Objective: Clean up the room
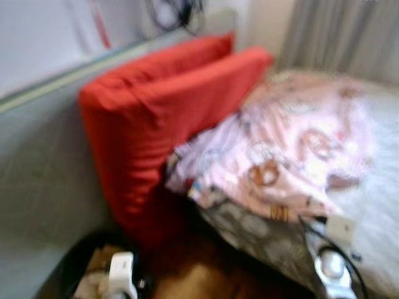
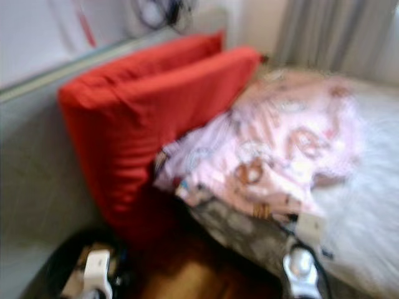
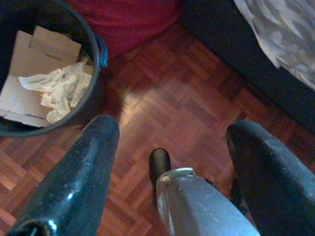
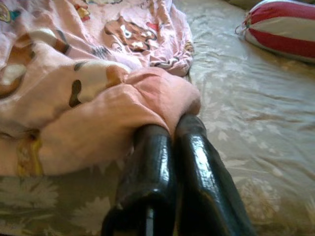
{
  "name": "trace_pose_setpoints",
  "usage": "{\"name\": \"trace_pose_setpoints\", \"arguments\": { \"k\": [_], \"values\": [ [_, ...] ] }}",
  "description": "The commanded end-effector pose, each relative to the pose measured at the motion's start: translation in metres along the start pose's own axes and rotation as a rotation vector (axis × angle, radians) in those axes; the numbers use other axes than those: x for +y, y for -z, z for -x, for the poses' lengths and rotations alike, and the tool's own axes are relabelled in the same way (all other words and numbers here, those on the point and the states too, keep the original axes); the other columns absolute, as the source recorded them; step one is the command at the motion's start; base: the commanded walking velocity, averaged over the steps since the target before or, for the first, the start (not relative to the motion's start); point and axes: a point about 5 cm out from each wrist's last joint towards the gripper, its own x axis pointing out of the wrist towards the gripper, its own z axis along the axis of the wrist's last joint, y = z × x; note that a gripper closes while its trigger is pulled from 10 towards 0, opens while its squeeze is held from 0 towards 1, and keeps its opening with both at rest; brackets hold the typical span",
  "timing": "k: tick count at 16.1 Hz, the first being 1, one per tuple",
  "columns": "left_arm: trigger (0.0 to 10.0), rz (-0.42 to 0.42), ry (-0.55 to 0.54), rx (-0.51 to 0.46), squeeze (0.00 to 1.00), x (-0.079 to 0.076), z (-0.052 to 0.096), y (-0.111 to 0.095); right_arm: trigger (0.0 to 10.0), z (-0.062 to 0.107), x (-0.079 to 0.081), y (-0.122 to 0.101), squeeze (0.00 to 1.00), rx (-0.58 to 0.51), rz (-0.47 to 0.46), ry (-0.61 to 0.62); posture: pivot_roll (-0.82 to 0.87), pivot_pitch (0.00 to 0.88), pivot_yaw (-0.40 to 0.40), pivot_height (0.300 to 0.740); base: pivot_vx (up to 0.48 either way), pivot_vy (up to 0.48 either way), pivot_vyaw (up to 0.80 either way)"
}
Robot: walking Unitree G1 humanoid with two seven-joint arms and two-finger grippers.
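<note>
Pink cloth printed with cartoon animals, a blanket (image 1: pixel 293 156), lies heaped across the middle and right of the head views, on a bed (image 1: pixel 374 212) whose pale flowered sheet fills the lower right; two red cushions (image 1: pixel 156 118) lean against the grey wall in the upper left and centre, their side touching the blanket's edge; both head views are blurred, so finer detail is lost.

In the right wrist view the right gripper (image 4: pixel 172 125) sits low in the centre of the frame with its fingers pressed together, a fold of the pink blanket pinched at their tips; a red and white striped thing (image 4: pixel 280 27), perhaps a cushion or ball, rests on the sheet in the upper right corner, well apart.

In the left wrist view the left gripper (image 3: pixel 170 147) hangs with its fingers wide apart and nothing between them, over dark wooden floor (image 3: pixel 187 93); a black bin (image 3: pixel 91 37) in the upper left holds cardboard and crumpled paper.

My judgement: tidying the bedding is in hand, with much left; the pinch takes only a thin fold, so a pull could let the cloth slip free; a quick drag could also topple the cushions resting against it, or spill the blanket over the bed's edge onto the floor.
</note>
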Motion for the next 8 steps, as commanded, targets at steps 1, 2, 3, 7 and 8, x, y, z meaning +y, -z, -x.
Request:
{"name": "trace_pose_setpoints", "arguments": {
  "k": [1, 2, 3, 7, 8],
  "values": [
    [10.0, -0.009, -0.002, 0.015, 0.00, 0.0010, 0.0005, 0.0024, 10.0, -0.0019, -0.0002, -0.0052, 0.00, -0.028, 0.003, 0.004, 0.01, 0.000, 0.048, 0.740, -0.262, 0.000, 0.00],
    [10.0, -0.009, -0.002, 0.015, 0.00, 0.0012, 0.0006, 0.0025, 10.0, -0.0017, 0.0000, -0.0054, 0.00, -0.032, 0.003, 0.006, 0.01, 0.000, 0.049, 0.740, -0.262, 0.000, 0.00],
    [10.0, -0.010, -0.002, 0.015, 0.00, 0.0011, 0.0006, 0.0026, 10.0, -0.0016, 0.0005, -0.0060, 0.00, -0.036, 0.000, 0.001, 0.01, 0.000, 0.049, 0.740, -0.262, 0.000, 0.00],
    [10.0, -0.011, 0.000, 0.018, 0.00, 0.0007, 0.0007, 0.0033, 10.0, -0.0011, 0.0062, -0.0116, 0.00, -0.078, -0.022, -0.034, 0.01, 0.000, 0.049, 0.740, -0.263, 0.000, 0.00],
    [10.0, -0.010, 0.000, 0.019, 0.00, 0.0006, 0.0007, 0.0035, 10.0, -0.0008, 0.0082, -0.0128, 0.00, -0.086, -0.027, -0.049, 0.01, 0.000, 0.048, 0.740, 0.000, 0.000, 0.00]
  ]
}}
